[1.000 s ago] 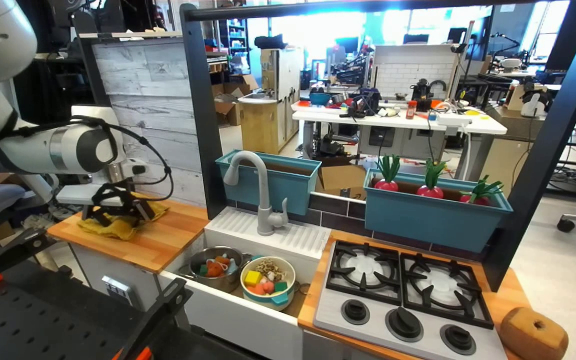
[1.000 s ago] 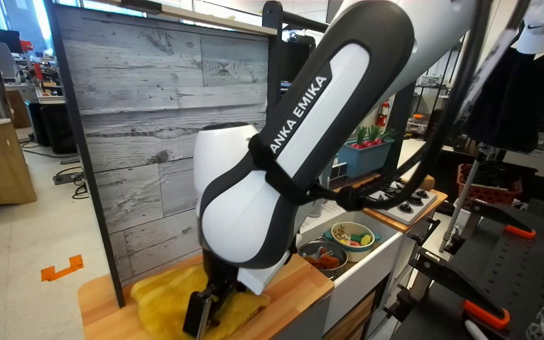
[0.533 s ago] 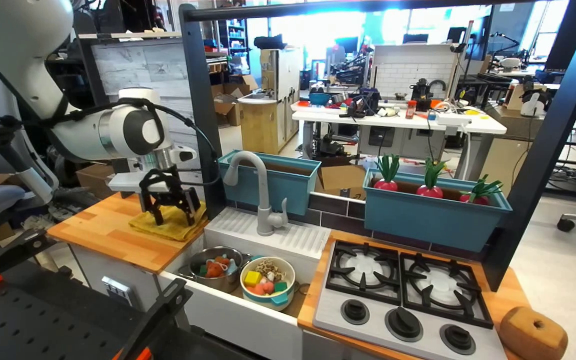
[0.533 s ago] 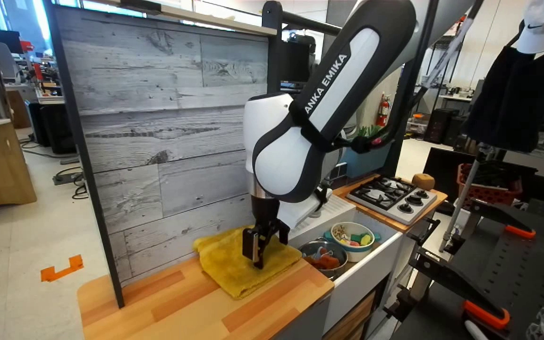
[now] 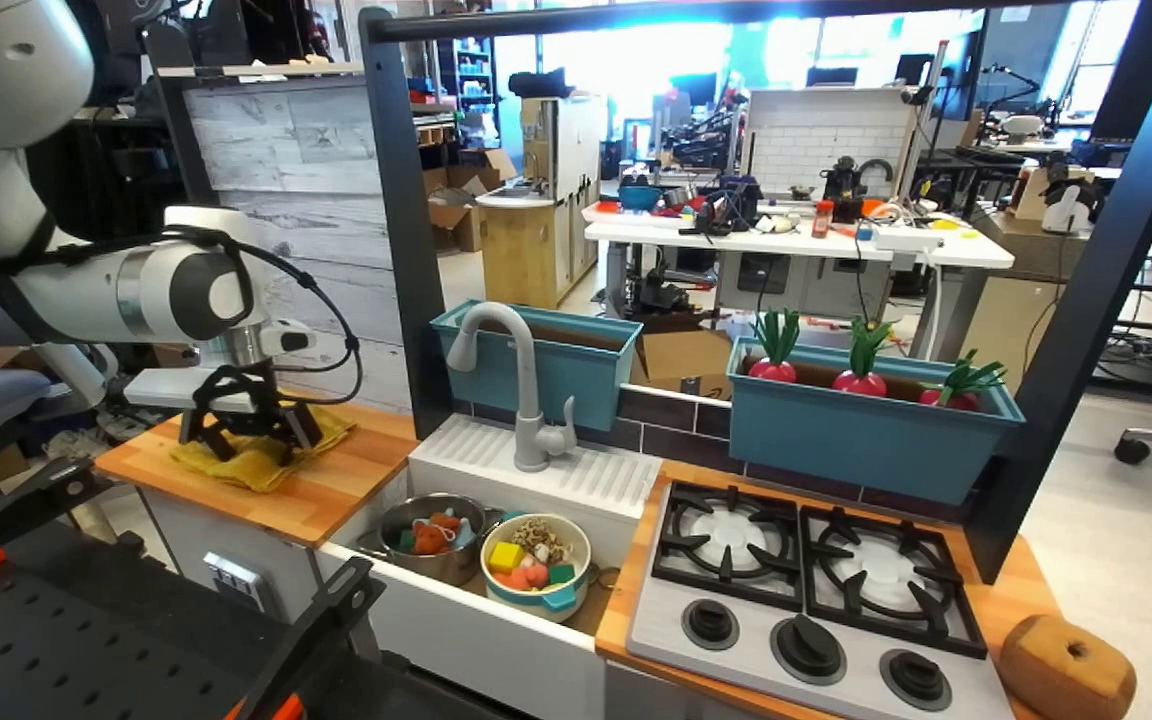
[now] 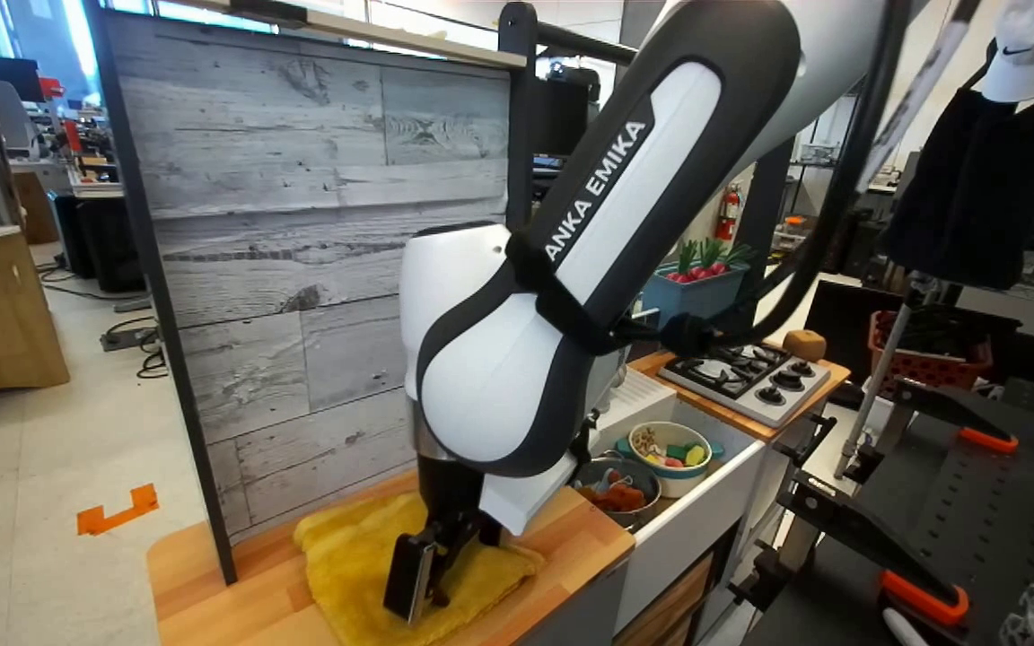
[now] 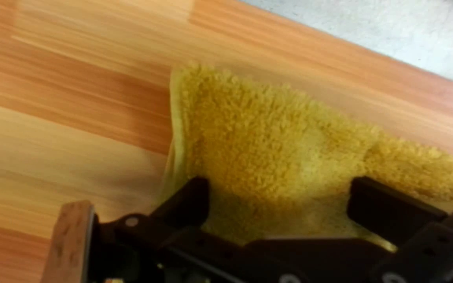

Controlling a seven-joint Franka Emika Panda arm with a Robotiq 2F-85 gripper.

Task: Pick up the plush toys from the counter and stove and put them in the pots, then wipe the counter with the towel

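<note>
"Wrist view: jaws spread wide, the tool (image 7: 279, 188) seems to press the yellow towel (image 7: 258, 137) to the table (image 7: 73, 98), pinching nothing. Risk?"

"Ungripped, the towel could bunch, or slide off if a stroke runs too far."

"Rightward, in an exterior view?"

"Sink (image 5: 496, 642): steel pot (image 5: 436, 568) with an orange toy (image 5: 428, 541) showing, then cream pot (image 5: 521, 603) with yellow, green and coral toys (image 5: 536, 574)."

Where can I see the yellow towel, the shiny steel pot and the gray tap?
Yellow towel (image 7: 266, 145): wrist view, on its fluffy upper surface.
Steel pot (image 5: 448, 570): in an exterior view, on its outer wall.
Gray tap (image 5: 529, 385): in an exterior view, on its upright neck.
</note>
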